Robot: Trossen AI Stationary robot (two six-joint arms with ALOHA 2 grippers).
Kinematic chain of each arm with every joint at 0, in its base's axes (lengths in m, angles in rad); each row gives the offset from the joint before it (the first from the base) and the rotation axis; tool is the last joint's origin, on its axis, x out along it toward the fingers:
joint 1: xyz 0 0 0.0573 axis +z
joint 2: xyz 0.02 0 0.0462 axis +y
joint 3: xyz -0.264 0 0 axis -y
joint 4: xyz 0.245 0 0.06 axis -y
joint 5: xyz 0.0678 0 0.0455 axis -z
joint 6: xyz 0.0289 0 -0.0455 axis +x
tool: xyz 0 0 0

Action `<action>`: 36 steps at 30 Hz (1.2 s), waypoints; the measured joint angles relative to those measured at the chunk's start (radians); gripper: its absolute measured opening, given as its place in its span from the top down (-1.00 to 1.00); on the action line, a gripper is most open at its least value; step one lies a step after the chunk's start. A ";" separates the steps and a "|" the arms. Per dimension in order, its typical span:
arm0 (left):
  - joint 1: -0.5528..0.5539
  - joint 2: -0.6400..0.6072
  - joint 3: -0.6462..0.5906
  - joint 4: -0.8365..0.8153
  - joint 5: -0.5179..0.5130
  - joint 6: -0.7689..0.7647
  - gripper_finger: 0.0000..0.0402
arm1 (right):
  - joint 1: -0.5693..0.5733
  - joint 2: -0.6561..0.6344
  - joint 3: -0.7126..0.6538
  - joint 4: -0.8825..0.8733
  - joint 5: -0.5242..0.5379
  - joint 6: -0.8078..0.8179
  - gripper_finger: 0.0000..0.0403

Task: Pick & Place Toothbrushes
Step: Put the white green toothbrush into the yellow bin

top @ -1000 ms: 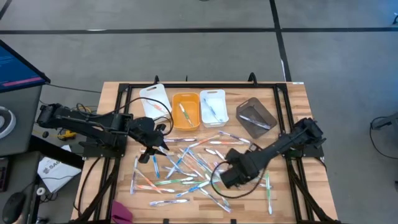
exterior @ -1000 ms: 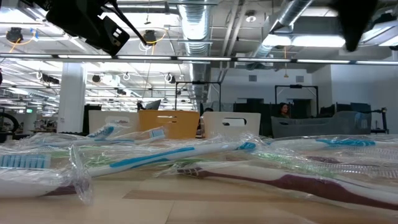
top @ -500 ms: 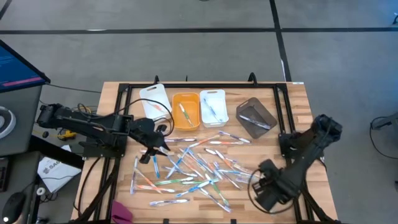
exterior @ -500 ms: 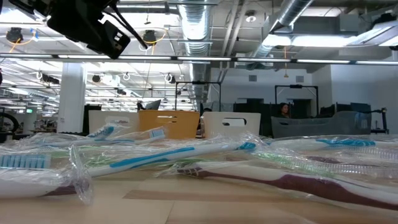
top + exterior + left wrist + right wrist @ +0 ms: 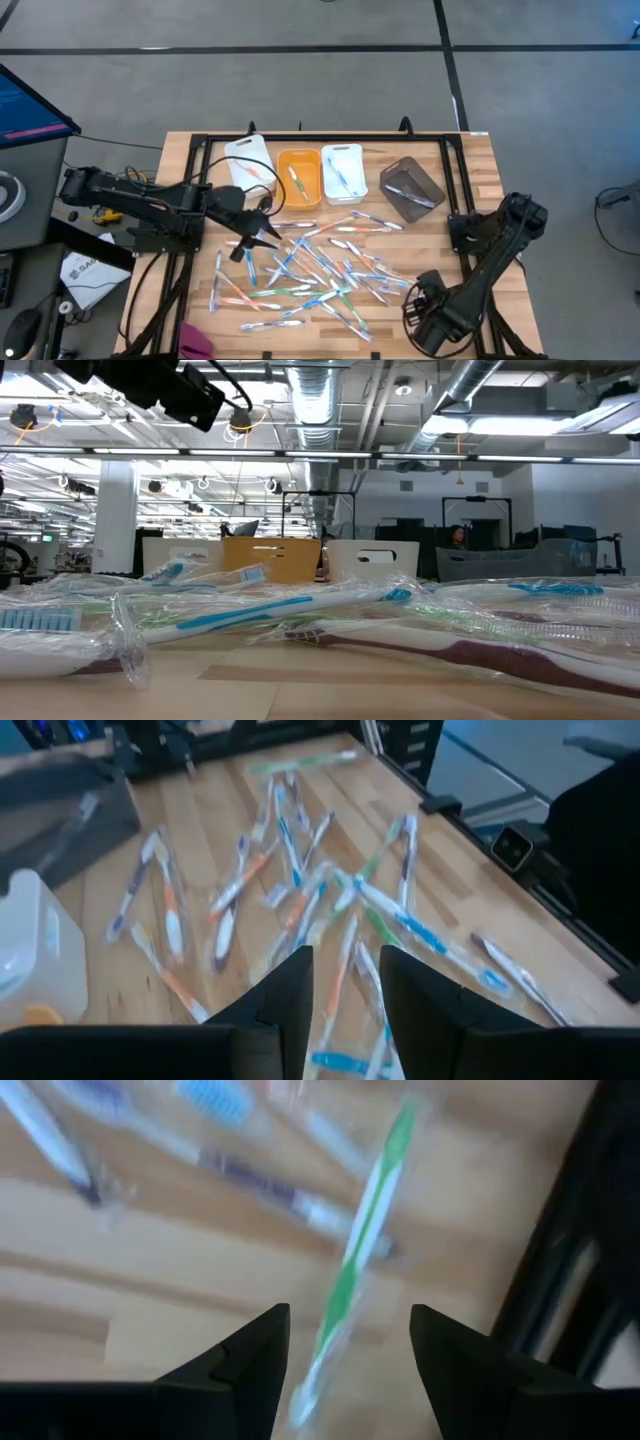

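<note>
Four containers line the far edge of the counter [image 5: 190, 150] — a white bin [image 5: 247, 160] with an orange-handled brush in it, an orange bin [image 5: 298, 178] with a brush or two, a second white bin [image 5: 342, 172] holding a blue-and-white one, and a grey bin [image 5: 411, 189] set askew with one pale brush inside. Out in the middle lie the toothbrushes [image 5: 310, 265], a loose scatter of blue, white, green and orange sticks crossing one another.

Left pincer [image 5: 262, 232] hangs over the scatter's far-left side, fingers [image 5: 285, 995] parted with a gap between them, nothing held. Right pincer [image 5: 425, 310] sits low by the counter's right front corner — its fingers [image 5: 245, 1360] stand apart, and a green-handled brush [image 5: 355, 1265] lies on the wood beyond them, blurred; whether it touches either finger cannot be told.

From counter level, wrapped brushes fill the foreground and the bins show only as rims behind.
</note>
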 joint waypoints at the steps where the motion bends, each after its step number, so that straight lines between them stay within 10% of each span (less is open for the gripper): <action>1: 0.000 0.000 0.000 0.010 0.000 0.000 0.45 | 0.000 0.000 -0.005 0.029 -0.031 0.023 0.00; 28: 0.000 0.000 0.000 0.081 0.000 0.105 0.45 | 0.014 0.013 -0.315 0.511 -0.184 0.105 0.21; 36: 0.001 0.000 0.000 0.102 0.000 0.105 0.45 | 0.006 0.013 -0.316 0.531 -0.218 0.078 0.58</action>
